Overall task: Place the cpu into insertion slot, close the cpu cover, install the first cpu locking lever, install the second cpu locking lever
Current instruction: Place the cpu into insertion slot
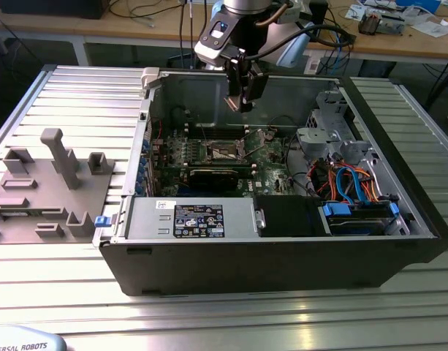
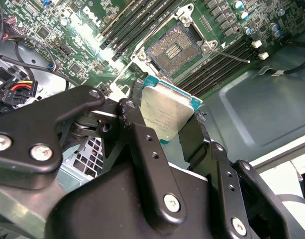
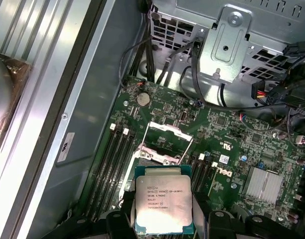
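Observation:
My gripper (image 1: 243, 102) hangs inside the open computer case, above the green motherboard (image 1: 271, 157). It is shut on the cpu (image 2: 168, 110), a flat silver-topped square chip held by its edges between the two black fingers (image 2: 137, 127). The cpu (image 3: 163, 204) is in the air, apart from the board. Beyond it lies the insertion slot (image 2: 173, 48), its dark contact field bare inside a silver frame. In the first wrist view the chip partly hides the slot (image 3: 153, 155), and the silver cpu cover (image 3: 168, 130) stands lifted at the slot's far side. A thin lever rod (image 2: 232, 56) sticks out beside the slot.
Long black memory slots (image 2: 137, 22) flank the socket. A metal drive cage (image 1: 326, 124) and coloured cables (image 1: 348, 179) fill the case at the exterior view's right; a labelled power supply (image 1: 198, 219) sits in front. A grey parts fixture (image 1: 52, 183) lies outside on the exterior view's left.

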`<state>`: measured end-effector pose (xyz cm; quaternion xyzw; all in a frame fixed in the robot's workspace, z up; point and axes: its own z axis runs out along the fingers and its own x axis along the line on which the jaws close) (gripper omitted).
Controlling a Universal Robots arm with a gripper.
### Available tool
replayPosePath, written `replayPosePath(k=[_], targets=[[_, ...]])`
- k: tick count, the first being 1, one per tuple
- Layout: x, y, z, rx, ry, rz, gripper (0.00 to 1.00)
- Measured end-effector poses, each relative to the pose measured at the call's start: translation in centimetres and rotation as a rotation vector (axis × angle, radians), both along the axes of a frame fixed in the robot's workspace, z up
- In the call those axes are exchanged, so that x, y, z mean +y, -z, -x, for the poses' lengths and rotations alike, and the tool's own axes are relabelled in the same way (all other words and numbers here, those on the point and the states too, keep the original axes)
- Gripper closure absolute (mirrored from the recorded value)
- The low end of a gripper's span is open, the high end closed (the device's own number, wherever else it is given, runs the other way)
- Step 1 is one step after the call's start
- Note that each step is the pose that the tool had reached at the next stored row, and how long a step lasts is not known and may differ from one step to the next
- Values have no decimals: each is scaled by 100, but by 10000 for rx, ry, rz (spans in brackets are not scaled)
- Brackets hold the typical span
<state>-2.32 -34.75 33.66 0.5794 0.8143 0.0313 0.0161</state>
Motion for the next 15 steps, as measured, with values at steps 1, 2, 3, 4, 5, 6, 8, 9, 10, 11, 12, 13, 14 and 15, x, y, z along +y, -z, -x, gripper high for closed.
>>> replayPosePath(k=[1, 2, 3, 4, 5, 6, 8, 9, 10, 11, 12, 13, 14, 15], targets=[[0, 0, 0, -1, 14, 0, 46], [0, 1, 0, 0, 26, 0, 46], [0, 1, 0, 0, 34, 0, 46], [0, 1, 0, 0, 40, 0, 46], [0, 1, 0, 0, 48, 0, 46], [0, 1, 0, 0, 54, 0, 46], [0, 2, 0, 0, 68, 0, 46], [0, 2, 0, 0, 80, 0, 46], [0, 2, 0, 0, 91, 0, 46], [0, 2, 0, 0, 102, 0, 46], [0, 3, 0, 0, 108, 0, 46], [0, 3, 0, 0, 114, 0, 46], [0, 3, 0, 0, 121, 0, 46], [0, 3, 0, 0, 127, 0, 46]])
